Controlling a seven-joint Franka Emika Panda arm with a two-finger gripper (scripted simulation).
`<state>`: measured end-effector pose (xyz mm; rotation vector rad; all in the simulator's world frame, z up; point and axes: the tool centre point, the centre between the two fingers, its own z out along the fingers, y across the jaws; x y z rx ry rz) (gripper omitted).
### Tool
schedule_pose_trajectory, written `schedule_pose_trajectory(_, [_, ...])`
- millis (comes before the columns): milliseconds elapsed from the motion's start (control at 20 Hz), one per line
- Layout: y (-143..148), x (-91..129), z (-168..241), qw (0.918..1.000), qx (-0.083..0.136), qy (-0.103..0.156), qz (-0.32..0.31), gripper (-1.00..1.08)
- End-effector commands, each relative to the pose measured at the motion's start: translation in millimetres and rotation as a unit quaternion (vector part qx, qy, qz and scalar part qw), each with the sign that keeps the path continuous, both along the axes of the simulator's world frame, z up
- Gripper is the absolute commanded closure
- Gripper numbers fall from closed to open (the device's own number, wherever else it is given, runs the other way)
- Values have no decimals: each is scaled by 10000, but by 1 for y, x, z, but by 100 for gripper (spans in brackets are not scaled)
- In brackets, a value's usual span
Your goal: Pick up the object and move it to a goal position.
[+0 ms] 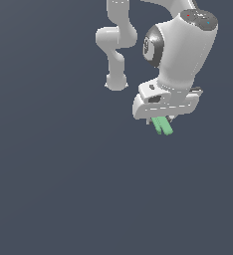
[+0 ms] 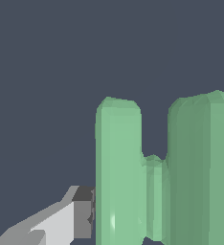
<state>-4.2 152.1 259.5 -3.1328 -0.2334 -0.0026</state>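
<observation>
Filling the wrist view, the light green object (image 2: 154, 191) shows two upright bars joined by a short bridge, and one of my fingers (image 2: 78, 213) presses flat against the side of one bar. My gripper (image 1: 163, 121) is clamped on the object, whose lower end sticks out beneath my white hand in the exterior view. It hangs tilted, its lower end toward the exterior view's right, against a plain dark grey-blue background (image 1: 49, 189). No writing is legible on my arm (image 1: 116, 37).
</observation>
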Motion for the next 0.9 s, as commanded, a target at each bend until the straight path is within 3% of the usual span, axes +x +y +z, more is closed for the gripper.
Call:
schedule_pose_trajectory(0, [6,2,20,10000,-2,9,-2,108])
schedule_pose_trajectory(400, [18,8,59,10000,-1,8,-6,108])
schedule_pose_trajectory(850, [20,10,64,10000,-1,8,-6,108])
